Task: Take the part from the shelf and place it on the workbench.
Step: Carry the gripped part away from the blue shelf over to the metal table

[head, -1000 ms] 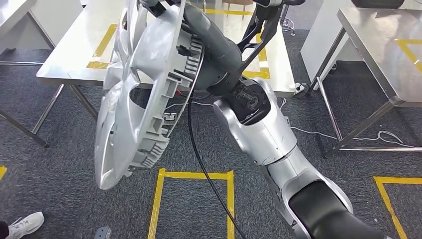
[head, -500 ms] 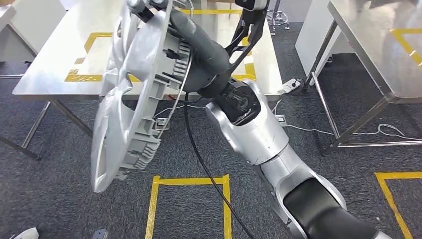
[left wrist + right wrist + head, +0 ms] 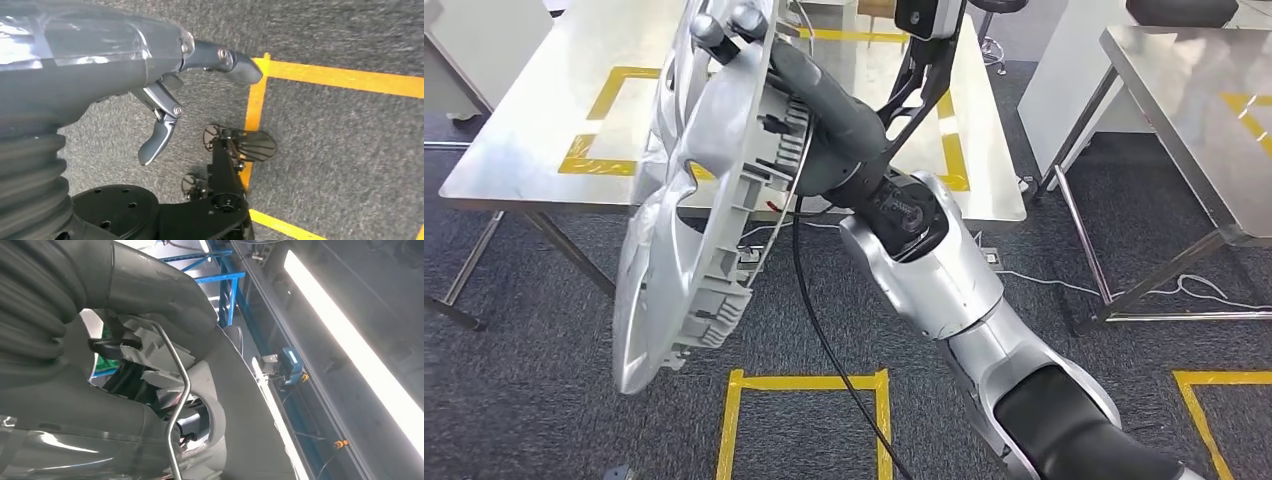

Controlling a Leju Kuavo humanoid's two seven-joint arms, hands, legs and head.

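Head view: we see the right arm (image 3: 934, 270) reaching up and forward from the lower right, and its hand (image 3: 742, 25) holding a large silver wheel cover (image 3: 689, 200) by the upper rim. We see fingertips (image 3: 709, 27) wrapped over that edge. The wheel cover hangs almost on edge in the air, tilted, with its ribbed back side turned toward the arm and its lower edge well above the grey carpet (image 3: 534, 350). Behind it stands a steel workbench (image 3: 534, 150) with a yellow tape rectangle (image 3: 609, 95) on its top; the wheel cover is in front of the bench and does not touch it. A black cable (image 3: 824, 330) drops from the forearm toward the floor, where more yellow tape (image 3: 804, 382) marks a square. A second steel table (image 3: 1194, 110) stands to the right.

In the right wrist view we see the hand (image 3: 135, 355) closed on the wheel cover's ribbed inner rim (image 3: 165, 360), beside a thin wire ring (image 3: 182, 390).

In the left wrist view the left hand (image 3: 165, 100) hangs over the carpet with nothing in it, its fingers (image 3: 159, 140) apart and loosely bent.
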